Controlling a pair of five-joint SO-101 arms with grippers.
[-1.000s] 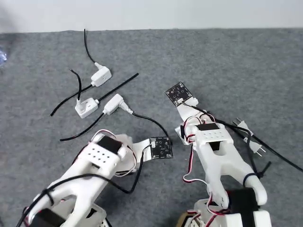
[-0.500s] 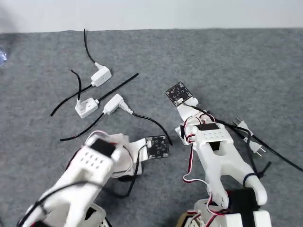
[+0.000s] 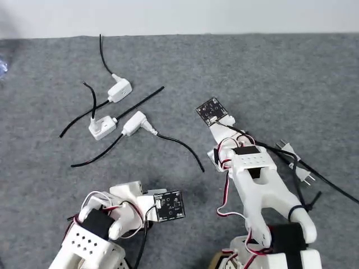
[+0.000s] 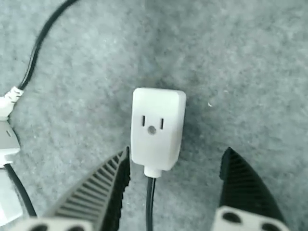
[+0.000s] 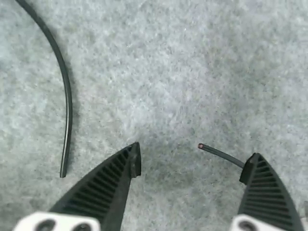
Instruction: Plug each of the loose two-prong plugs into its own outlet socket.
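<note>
Three white outlet sockets (image 3: 119, 89), (image 3: 102, 126), (image 3: 133, 123) lie with black cords on the grey carpet at the far left. Two loose two-prong plugs (image 3: 286, 148), (image 3: 303, 175) lie to the right of the right arm (image 3: 255, 174). The left arm (image 3: 101, 224) sits low at the near left. My left gripper (image 4: 177, 153) is open above the carpet, and a white socket (image 4: 158, 127) lies face up just ahead of its fingertips. My right gripper (image 5: 195, 161) is open over bare carpet, holding nothing.
A black cord end (image 5: 62, 168) and a red-tipped cord end (image 5: 200, 146) lie by the right gripper's fingertips. Another white socket piece (image 4: 7, 103) sits at the edge of the left wrist view. Black cables trail across the carpet (image 3: 185, 61) beside the plugs.
The left arm has drawn back toward the near edge of the table, away from the sockets. The right arm has not moved.
</note>
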